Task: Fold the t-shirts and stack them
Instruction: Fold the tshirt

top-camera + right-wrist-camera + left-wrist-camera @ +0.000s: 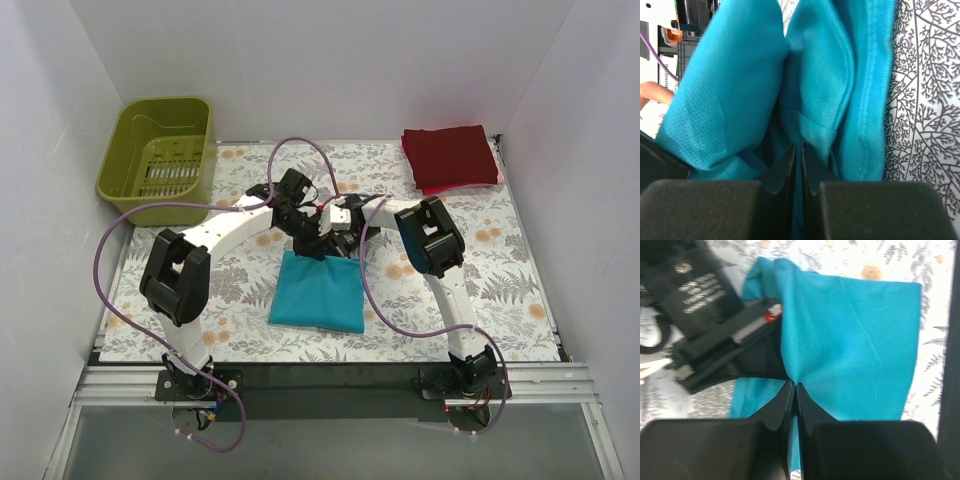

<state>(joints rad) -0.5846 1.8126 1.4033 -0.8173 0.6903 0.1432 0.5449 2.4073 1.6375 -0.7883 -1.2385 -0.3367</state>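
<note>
- Three t-shirts in all. One teal t-shirt (315, 295) lies folded into a rough rectangle in the middle of the patterned surface (500, 290), just in front of the arms.
- One dark red t-shirt (448, 152) is folded at the far right corner. It lies on one pink t-shirt (465, 187), of which only a thin edge peeks out.
- One olive-green basket (130, 170) stands at the far left corner, well apart from all the shirts.
- Two grippers meet side by side over the far edge of the teal t-shirt.
- The left gripper (794, 386) is clenched, its fingertips pressed together on a pinch of teal cloth, which gathers into creases at that point.
- The right gripper (799, 147) is closed down to a thin slit, grasping folds of the same teal t-shirt. The bunched cloth rises between and around its fingers.
</note>
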